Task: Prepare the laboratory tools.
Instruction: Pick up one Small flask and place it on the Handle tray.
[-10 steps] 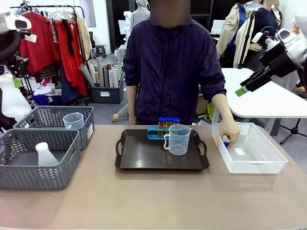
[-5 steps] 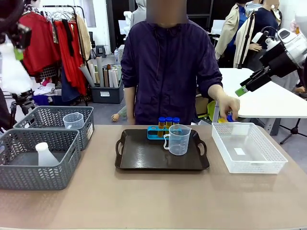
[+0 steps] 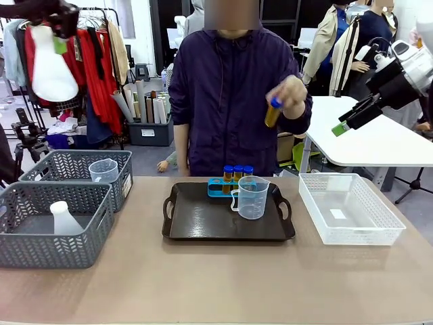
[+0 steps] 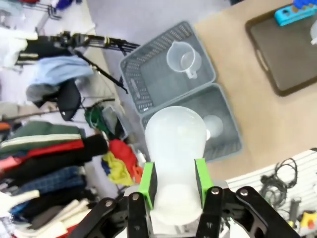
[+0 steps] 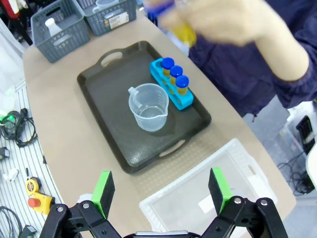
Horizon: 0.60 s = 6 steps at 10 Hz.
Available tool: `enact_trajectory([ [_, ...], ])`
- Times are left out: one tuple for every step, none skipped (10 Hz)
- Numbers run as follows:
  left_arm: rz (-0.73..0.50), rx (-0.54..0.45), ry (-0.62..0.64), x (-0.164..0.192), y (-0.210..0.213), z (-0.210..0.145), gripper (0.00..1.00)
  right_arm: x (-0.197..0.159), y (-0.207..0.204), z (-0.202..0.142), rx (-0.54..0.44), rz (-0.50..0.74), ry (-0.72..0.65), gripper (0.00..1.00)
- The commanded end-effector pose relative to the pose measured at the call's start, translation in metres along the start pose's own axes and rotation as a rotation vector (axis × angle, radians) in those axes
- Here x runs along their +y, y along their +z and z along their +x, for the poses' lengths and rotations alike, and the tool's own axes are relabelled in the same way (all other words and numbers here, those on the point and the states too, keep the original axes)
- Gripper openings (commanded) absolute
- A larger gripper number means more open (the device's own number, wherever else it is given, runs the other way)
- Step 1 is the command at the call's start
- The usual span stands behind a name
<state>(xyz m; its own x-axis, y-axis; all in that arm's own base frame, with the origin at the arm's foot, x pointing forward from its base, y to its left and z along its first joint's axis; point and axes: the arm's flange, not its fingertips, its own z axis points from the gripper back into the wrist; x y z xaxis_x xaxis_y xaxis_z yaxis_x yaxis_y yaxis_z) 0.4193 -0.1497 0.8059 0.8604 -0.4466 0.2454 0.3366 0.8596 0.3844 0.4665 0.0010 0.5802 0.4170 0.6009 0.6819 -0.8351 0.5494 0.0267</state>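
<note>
Left gripper (image 4: pixel 173 168) clamps the upright white conical flask (image 4: pixel 176 134) by its neck; in the front view the tray (image 3: pixel 203 220) lies at 4 o'clock from it; right gripper (image 5: pixel 161 191) open.

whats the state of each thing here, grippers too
left gripper: shut on white conical flask, raised high
right gripper: open, holding nothing
person's hand: holding one blue-capped tube in the air
blue tube rack: on tray, three capped tubes standing in it
measuring beaker: upright on tray, looks empty
</note>
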Motion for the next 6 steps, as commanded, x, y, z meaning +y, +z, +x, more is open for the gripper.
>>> enact_trajectory([
  [0.018,-0.029,-0.143,-0.004,0.002,0.023,0.0,0.0,0.001,0.001,-0.017,0.009,0.001,1.0],
  [0.012,-0.069,-0.222,-0.013,0.003,0.032,0.0,0.0,0.001,0.001,-0.017,0.009,0.001,1.0],
  [-0.019,-0.089,-0.294,-0.026,0.0,0.045,0.0,0.0,0.001,0.001,-0.017,0.009,0.001,1.0],
  [-0.035,-0.089,-0.341,-0.035,-0.003,0.054,0.0,0.0,0.001,0.001,-0.017,0.009,0.001,1.0],
  [-0.06,-0.095,-0.379,-0.044,-0.005,0.062,0.0,0.0,0.001,0.001,-0.017,0.009,0.001,1.0],
  [-0.086,-0.113,-0.42,-0.052,-0.008,0.069,0.0,0.0,0.001,0.001,-0.017,0.009,0.001,1.0],
])
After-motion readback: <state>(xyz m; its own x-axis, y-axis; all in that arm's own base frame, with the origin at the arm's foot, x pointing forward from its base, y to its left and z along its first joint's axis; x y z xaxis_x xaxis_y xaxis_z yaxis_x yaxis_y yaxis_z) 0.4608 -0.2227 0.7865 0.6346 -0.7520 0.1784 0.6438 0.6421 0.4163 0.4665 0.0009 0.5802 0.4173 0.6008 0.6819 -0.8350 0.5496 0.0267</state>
